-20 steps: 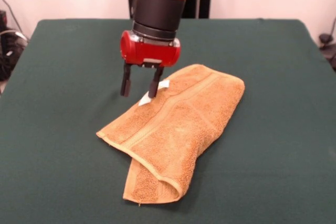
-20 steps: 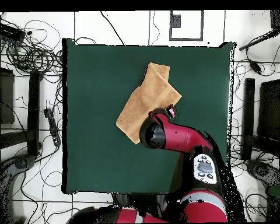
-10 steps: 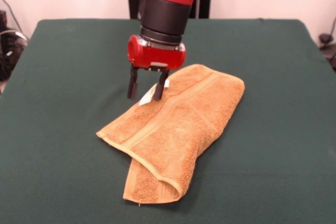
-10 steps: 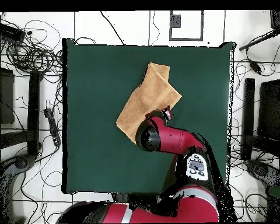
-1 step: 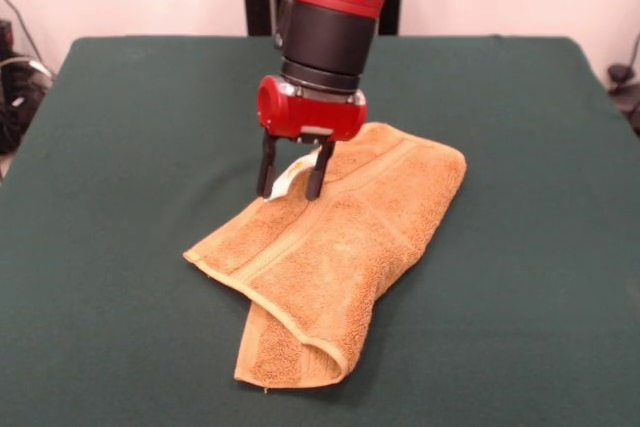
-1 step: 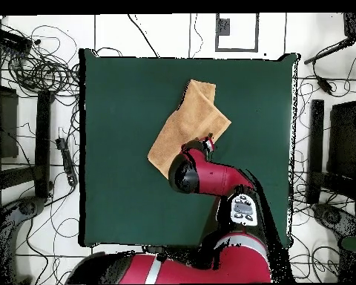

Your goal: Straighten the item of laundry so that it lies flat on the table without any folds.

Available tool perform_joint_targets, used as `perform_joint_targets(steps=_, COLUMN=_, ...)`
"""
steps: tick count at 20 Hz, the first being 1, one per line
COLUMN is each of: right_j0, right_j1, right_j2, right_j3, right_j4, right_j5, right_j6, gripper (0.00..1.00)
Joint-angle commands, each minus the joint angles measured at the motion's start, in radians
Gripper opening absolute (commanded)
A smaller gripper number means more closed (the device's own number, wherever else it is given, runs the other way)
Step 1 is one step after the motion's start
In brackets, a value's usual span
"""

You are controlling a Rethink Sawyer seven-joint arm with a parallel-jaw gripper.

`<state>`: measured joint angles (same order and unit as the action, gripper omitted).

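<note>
The item of laundry point(image 5: 335, 252) is an orange-tan terry towel, folded over on itself and lying slantwise in the middle of the dark green table point(image 5: 120, 147). Its small white tag point(image 5: 285, 179) shows at the far left edge of the cloth. My gripper point(image 5: 292, 192) stands open right over that edge, one finger on each side of the tag, tips close to the cloth. In the overhead view the towel point(image 6: 187, 122) lies in the table's point(image 6: 122, 185) upper middle, and my arm covers its lower right edge and the gripper.
Cables and dark equipment point(image 6: 33, 67) crowd the floor round the table in the overhead view. A dark stand point(image 6: 314, 141) is off the table's right side there.
My gripper has moved right and down in the front view, from beside the towel's edge to straddling the white tag. The towel has not moved.
</note>
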<state>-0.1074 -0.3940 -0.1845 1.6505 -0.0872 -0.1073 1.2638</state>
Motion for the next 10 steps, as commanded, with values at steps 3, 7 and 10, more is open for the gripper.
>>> perform_joint_targets(steps=3, right_j0=0.021, right_j1=0.067, right_j2=0.048, right_j3=0.067, right_j4=0.059, right_j5=-0.039, right_j6=0.276, gripper=1.00)
perform_joint_targets(steps=7, right_j0=0.019, right_j1=0.067, right_j2=0.042, right_j3=0.071, right_j4=0.075, right_j5=-0.025, right_j6=0.283, gripper=1.00)
perform_joint_targets(steps=10, right_j0=0.000, right_j1=0.063, right_j2=0.053, right_j3=0.086, right_j4=0.059, right_j5=-0.037, right_j6=0.278, gripper=1.00)
